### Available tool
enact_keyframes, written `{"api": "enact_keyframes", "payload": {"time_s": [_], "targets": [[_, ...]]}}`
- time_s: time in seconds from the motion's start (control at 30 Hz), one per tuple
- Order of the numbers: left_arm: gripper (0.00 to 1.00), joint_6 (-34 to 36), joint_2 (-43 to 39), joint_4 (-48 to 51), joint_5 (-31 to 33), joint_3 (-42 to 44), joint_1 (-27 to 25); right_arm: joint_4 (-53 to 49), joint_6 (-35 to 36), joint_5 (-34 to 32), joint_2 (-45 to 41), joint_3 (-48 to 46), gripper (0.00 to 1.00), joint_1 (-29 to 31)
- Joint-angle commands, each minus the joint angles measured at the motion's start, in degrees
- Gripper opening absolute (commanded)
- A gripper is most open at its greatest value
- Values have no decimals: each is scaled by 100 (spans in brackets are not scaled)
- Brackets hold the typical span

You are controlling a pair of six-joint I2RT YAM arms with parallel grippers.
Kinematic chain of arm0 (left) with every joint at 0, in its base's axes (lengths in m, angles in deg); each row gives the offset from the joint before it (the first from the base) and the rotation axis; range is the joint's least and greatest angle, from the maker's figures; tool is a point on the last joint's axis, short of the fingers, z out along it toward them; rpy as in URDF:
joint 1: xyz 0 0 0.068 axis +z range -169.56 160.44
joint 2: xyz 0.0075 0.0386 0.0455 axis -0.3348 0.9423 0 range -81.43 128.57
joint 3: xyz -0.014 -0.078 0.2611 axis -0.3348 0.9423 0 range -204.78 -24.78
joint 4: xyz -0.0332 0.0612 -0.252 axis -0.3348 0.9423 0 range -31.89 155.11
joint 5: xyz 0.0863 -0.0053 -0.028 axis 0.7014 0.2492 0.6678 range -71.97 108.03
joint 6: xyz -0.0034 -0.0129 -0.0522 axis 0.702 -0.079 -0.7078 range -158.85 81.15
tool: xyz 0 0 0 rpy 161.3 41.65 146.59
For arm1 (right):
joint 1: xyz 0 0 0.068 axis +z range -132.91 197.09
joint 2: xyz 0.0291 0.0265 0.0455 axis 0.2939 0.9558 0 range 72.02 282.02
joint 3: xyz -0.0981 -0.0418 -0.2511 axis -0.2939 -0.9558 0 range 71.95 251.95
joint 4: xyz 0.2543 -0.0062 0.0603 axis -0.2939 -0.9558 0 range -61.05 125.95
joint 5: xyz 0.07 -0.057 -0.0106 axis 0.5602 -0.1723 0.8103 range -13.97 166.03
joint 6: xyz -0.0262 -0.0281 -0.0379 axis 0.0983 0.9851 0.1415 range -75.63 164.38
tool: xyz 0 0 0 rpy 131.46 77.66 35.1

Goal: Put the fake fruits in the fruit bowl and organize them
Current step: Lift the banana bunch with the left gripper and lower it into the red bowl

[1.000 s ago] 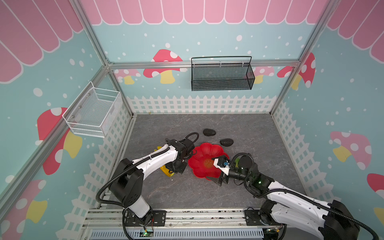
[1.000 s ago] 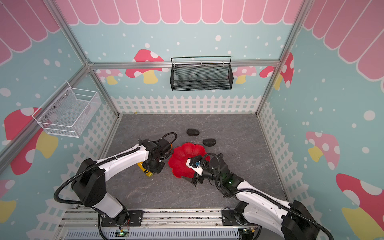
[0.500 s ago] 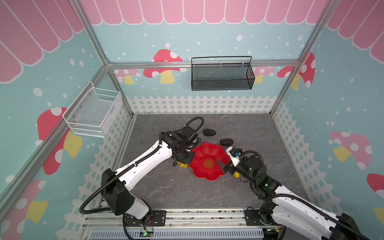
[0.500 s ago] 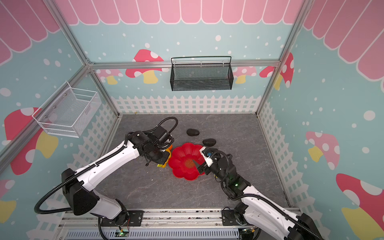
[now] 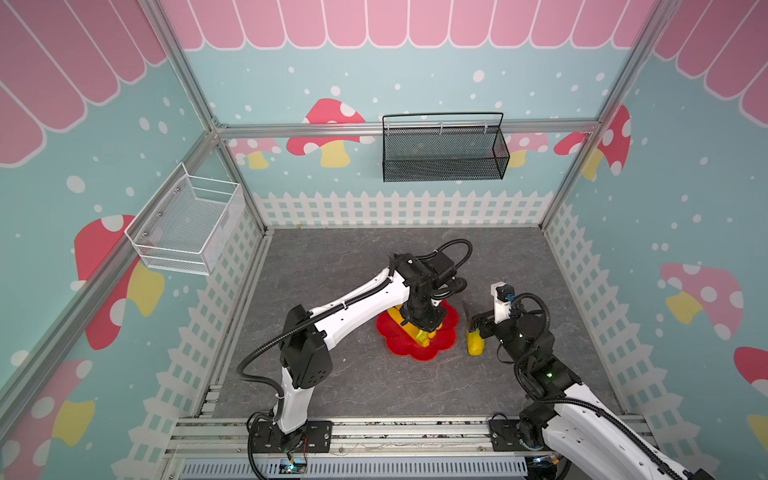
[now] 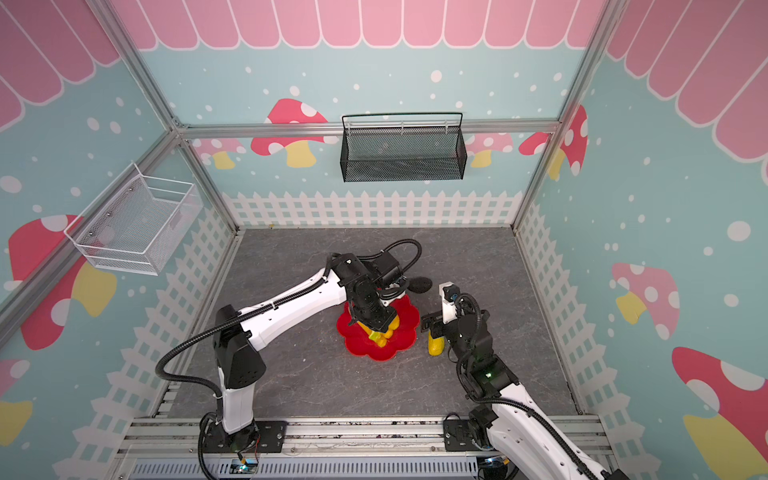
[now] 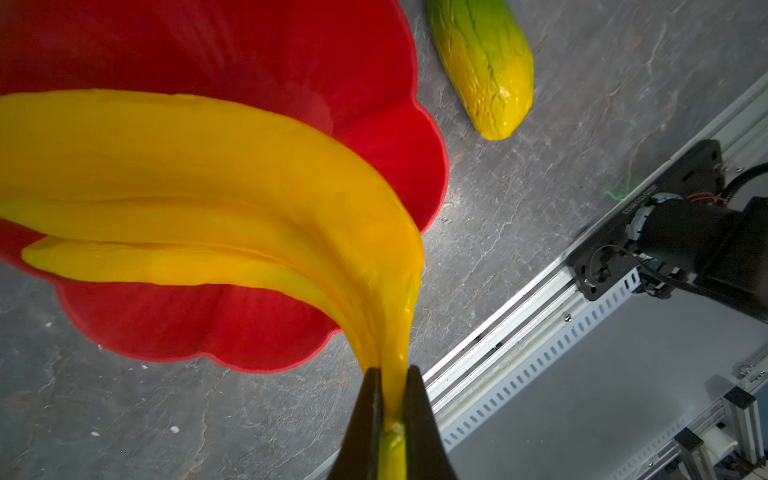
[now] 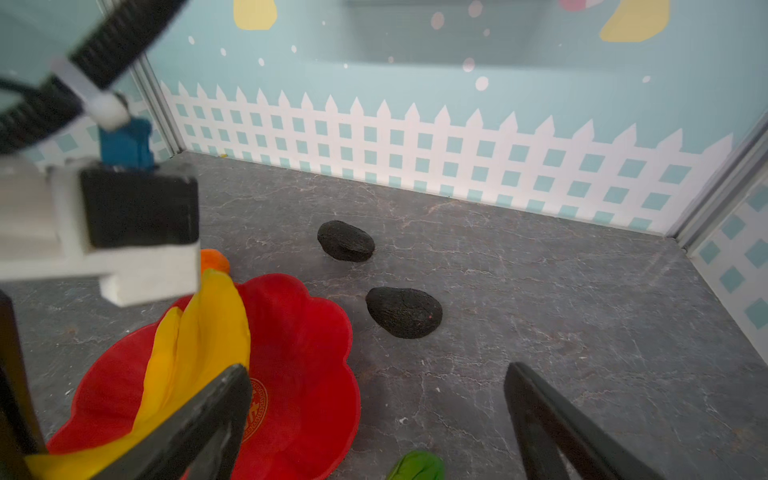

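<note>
- Closest to the base rail [image 5: 395, 432], we're seeing the green-and-yellow oblong fruit [image 5: 475, 345] lying on the grey floor [image 5: 332, 266]. It's sitting just right of the fruit bowl [image 5: 411, 349], not touching the rim, with its yellow end pointing at the rail.
- The right gripper [image 8: 374, 374] is hovering right over that fruit's green end. Its jaws are spreading wide with nothing between them.
- Next up, the fruit bowl is sitting on the floor around the middle, and the bananas [image 7: 208, 174] are stretching across it.
- The left gripper [image 7: 392, 374] is pinching the bananas by the stem, jaws clenching tight on it. The stem is sticking out past the bowl's near rim. We're not managing to tell whether the bunch is resting on the bowl or hanging just above it.
- Just past the bowl's far edge, the small orange ball [image 8: 214, 261] is peeking out from behind the bananas, mostly hidden.
- Further back, the nearer avocado [image 8: 404, 311] is lying on the floor near the bowl's far right rim. The farther avocado [image 8: 345, 241] is lying beyond it, and the two aren't touching.
- Way at the back, the black mesh basket [image 5: 444, 158] is hanging on the back wall [image 5: 457, 62]. The white wire basket [image 5: 187, 228] is hanging on the left wall [image 5: 83, 174].
</note>
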Motion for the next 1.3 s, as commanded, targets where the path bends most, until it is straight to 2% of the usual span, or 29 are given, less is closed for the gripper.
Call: {"api": "enact_keyframes", "payload": {"time_s": [0.0,0.3,0.57,0.8,0.97,1.1,1.27], "targets": [[0,75,131,341,-205,-238,-84,-77,-135,-218,-158,-100,98,-56],[0,193,800,266,-223,-634,-92,-90,-159,-291,-19,-114,98,-112],[22,250,1006,252,-96,-685,-92,-81,-196,-335,-12,-137,98,-185],[43,215,704,-12,203,-763,-84,-60,-218,-288,94,-148,98,-233],[50,188,439,-159,565,-773,-11,-26,-311,-274,194,-157,98,-324],[57,372,324,-490,1270,-905,183,63,-448,-20,209,-208,98,-496],[62,1160,967,-1217,949,-1876,664,256,-679,501,81,-366,98,-835]]}}
